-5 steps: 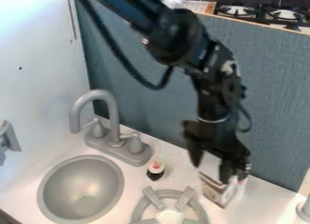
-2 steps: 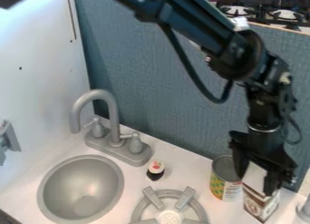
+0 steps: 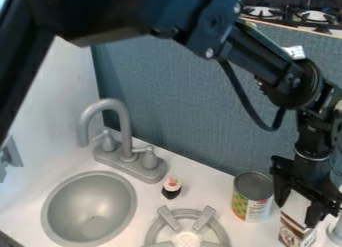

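One brown-and-white carton [image 3: 294, 234] | gripped by pincer [image 3: 296, 215] | can [image 3: 251, 202] beside it | printed label, wording unreadable

Blue-grey textured panel [image 3: 167, 96] behind; white panel [image 3: 60, 106] at view's left; black-grated stove [image 3: 288, 14] beyond.

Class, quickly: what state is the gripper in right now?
Gripper: closed on a brown-and-white carton, a finger on either side, to the right of the can in the picture.

silver-grey sink [image 3: 89, 209], brown-and-white carton [image 3: 297, 230], black-and-white sushi piece [image 3: 172, 188]
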Robot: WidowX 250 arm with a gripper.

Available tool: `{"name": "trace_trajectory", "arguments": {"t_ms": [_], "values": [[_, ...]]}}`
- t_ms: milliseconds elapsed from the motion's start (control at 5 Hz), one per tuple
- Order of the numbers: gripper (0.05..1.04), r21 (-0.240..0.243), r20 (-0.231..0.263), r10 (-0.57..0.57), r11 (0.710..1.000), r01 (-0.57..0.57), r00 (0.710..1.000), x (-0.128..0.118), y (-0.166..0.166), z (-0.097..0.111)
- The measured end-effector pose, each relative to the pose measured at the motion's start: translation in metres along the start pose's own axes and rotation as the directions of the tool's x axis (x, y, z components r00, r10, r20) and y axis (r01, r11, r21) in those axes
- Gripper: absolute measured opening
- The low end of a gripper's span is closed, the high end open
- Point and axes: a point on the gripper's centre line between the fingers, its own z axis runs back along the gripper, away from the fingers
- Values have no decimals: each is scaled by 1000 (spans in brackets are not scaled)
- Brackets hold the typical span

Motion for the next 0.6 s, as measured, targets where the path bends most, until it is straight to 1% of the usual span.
{"name": "trace_trajectory", "arguments": {"t_ms": [200,400,600], "values": [[810,11,-9,22,1000,-22,1000,5,2,-7],[810,11,-12,22,1000,-21,1000,11,2,-10],[810,-9,-26,18,1000,-18,999,19,-1,-16]]}}
